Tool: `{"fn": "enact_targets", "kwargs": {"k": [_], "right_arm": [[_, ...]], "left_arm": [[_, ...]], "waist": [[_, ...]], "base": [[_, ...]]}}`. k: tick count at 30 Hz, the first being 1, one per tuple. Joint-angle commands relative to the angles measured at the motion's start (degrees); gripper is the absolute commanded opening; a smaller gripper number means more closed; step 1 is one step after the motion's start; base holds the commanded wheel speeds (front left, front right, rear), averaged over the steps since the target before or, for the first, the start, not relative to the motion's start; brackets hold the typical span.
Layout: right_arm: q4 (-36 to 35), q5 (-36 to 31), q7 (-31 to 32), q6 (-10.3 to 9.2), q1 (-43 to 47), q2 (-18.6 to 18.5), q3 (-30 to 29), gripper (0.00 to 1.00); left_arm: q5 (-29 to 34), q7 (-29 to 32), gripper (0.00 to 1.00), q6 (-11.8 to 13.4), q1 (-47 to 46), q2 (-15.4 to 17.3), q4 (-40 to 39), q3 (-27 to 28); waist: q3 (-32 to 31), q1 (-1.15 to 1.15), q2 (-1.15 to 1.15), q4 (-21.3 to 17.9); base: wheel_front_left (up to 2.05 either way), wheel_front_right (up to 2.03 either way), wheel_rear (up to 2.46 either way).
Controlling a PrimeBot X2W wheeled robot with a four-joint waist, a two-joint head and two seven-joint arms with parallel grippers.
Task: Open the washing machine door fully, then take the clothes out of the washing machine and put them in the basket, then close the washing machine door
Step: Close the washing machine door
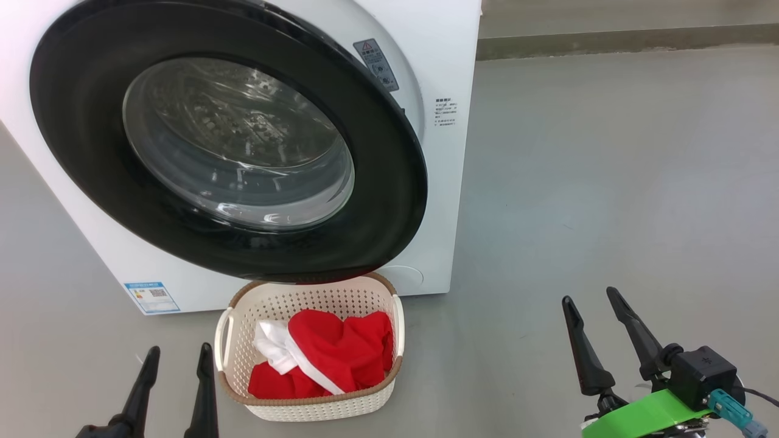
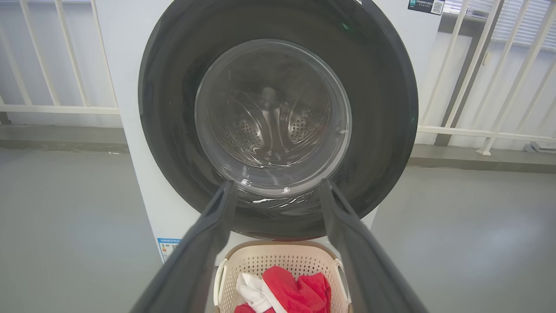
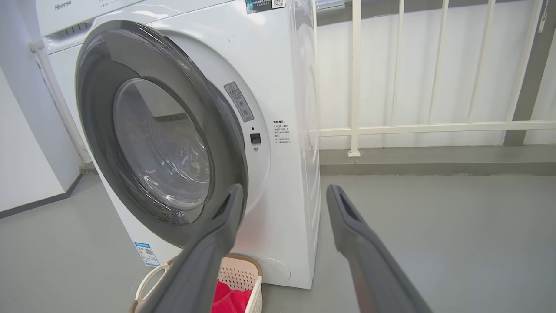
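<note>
Unloading appears complete. The clothes (image 1: 341, 353), a red bundle with white parts, lie inside the basket (image 1: 316, 410), which stands on the floor just in front of the washing machine (image 1: 438, 182), below the door's lower edge. No red fabric shows through the glass, where the perforated steel drum (image 2: 269, 126) is visible. The step in hand is judged to be closing. In the right wrist view the washing machine door (image 1: 389, 201) stands at an angle off the front panel, its free edge clear of the cabinet and the small dark latch socket (image 3: 255, 138) exposed beside it, so it is not latched. The left gripper (image 1: 179, 350) sits low beside the basket, fingers spread and empty. The right gripper (image 1: 589, 296) is well apart over bare floor, also spread and empty. Neither touches the door. The next move calls for one gripper to press the black rim near its free edge until it seats. Risk noted: the basket lies close under the door's swing.
</note>
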Motion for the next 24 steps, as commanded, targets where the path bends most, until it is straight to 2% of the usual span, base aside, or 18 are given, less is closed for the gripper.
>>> {"fn": "enact_targets", "kwargs": {"k": [1,19,20,22,24], "right_arm": [[-1.59,-0.59,-0.37,0.34,-0.94,-0.22,1.10,1.00],[-1.58,-0.60,-0.37,0.34,-0.70,-0.22,1.25,1.00],[-1.58,-0.62,-0.37,0.34,-0.67,-0.22,1.28,0.96],[-1.57,-0.79,-0.37,0.34,-0.57,-0.22,1.25,0.47],[-1.43,-0.81,-0.37,0.34,-0.46,-0.22,1.30,0.20]], "left_arm": [[0.42,-0.69,1.00,-0.09,-1.62,0.89,-1.03,1.85],[0.26,-0.70,1.00,-1.24,-2.29,-0.20,-0.47,0.96],[0.32,-0.69,1.00,-1.24,-2.34,-0.20,-0.57,0.82],[0.48,-0.55,1.00,-1.24,-2.50,-0.22,-0.90,0.44],[0.70,-0.37,1.00,-1.22,-2.76,-0.26,-1.44,0.01]], "waist": [[0.01,0.00,0.00,0.00],[0.34,0.00,0.00,0.82],[0.35,0.00,0.00,1.00],[0.55,0.00,0.00,1.54],[0.80,0.00,0.00,2.21]], "base": [[0.00,0.00,0.00],[0.00,0.00,0.00],[0.00,0.00,0.00],[0.00,0.00,0.00],[0.00,0.00,0.00]]}}
